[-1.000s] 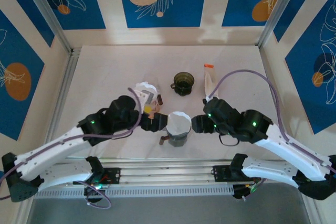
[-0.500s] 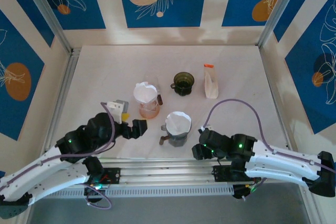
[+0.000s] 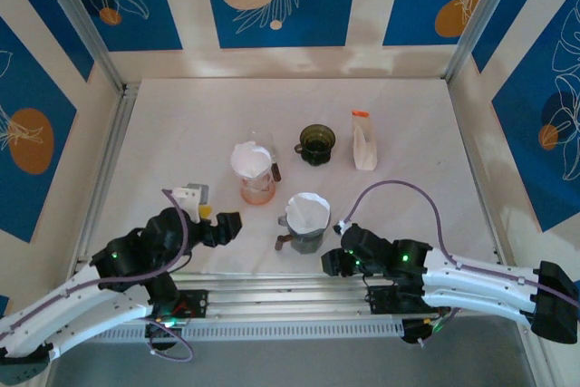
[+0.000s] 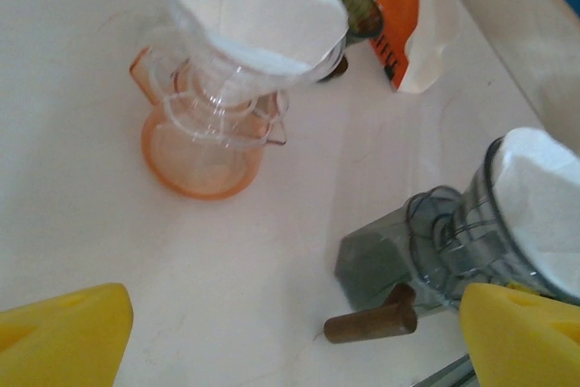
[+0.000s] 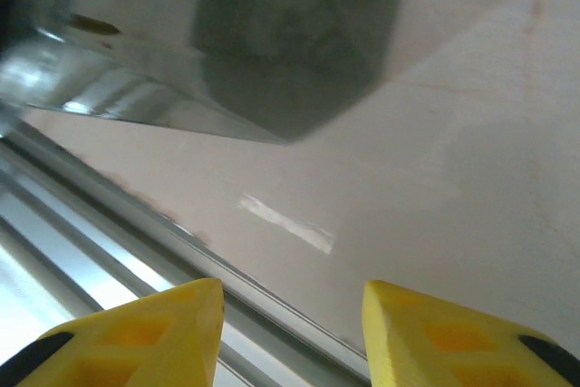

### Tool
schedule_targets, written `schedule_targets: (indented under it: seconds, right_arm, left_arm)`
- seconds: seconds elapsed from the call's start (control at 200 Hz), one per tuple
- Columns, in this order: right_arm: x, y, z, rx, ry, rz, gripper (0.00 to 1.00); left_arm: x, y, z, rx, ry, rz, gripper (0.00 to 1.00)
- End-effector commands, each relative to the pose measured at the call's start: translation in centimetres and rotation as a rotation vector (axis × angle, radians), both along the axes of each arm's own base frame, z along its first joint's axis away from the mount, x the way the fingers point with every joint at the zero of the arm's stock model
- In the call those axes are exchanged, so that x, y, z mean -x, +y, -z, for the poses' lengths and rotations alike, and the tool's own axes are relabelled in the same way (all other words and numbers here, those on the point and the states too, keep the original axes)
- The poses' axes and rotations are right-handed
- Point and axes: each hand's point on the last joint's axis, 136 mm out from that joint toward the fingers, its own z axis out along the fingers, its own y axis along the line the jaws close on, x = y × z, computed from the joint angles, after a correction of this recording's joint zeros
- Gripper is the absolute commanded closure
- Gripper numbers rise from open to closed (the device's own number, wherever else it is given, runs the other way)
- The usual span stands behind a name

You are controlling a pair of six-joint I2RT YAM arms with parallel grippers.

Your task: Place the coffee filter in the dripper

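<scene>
The white paper filter (image 3: 251, 159) sits open in the clear dripper (image 4: 222, 79) on the orange server (image 4: 201, 153), left of centre on the worktop (image 3: 181, 124). A second filter (image 3: 308, 209) fills the grey dripper (image 3: 304, 237) just to its near right. I judge the paper to be almost weightless, soft and easy to crease or tear, so any hold belongs on the upper rim, pinching one wall lightly and never squeezing across the cone. The clear dripper under it looks top-heavy to me and could tip if nudged. My left fingers (image 4: 65, 343) are spread wide with nothing between them, raised and near, pointing far-right toward both drippers. My right fingers (image 5: 136, 337) are apart and empty, low over the near rail (image 5: 72, 242), with the forearm lying along the near edge.
</scene>
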Motion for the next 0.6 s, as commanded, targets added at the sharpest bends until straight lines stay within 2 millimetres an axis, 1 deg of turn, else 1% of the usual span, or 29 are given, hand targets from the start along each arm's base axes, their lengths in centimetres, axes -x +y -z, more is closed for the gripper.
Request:
schedule_targets:
  seconds: [0.0,0.115,0.225,0.33,0.595]
  right_arm:
    - [0.3,1.8,-0.4,-0.119,0.038,-0.016,0.57]
    - [0.2,2.3,-0.1,-0.175,0.075,0.007,0.63]
    - [0.2,2.5,0.0,-0.216,0.1,0.024,0.64]
    - [-0.1,3.0,-0.2,-0.271,0.114,0.04,0.64]
    - [-0.9,3.8,0.3,-0.289,0.142,0.082,0.67]
  left_arm:
    - [0.0,0.3,0.3,0.021,0.016,-0.021,0.09]
    - [-0.1,0.4,0.4,0.029,0.021,-0.026,0.09]
    - [-0.1,0.6,0.2,0.03,0.021,-0.031,0.1]
    - [-0.1,0.6,0.3,0.033,0.025,-0.033,0.1]
    - [-0.2,0.8,0.2,0.034,0.025,-0.043,0.1]
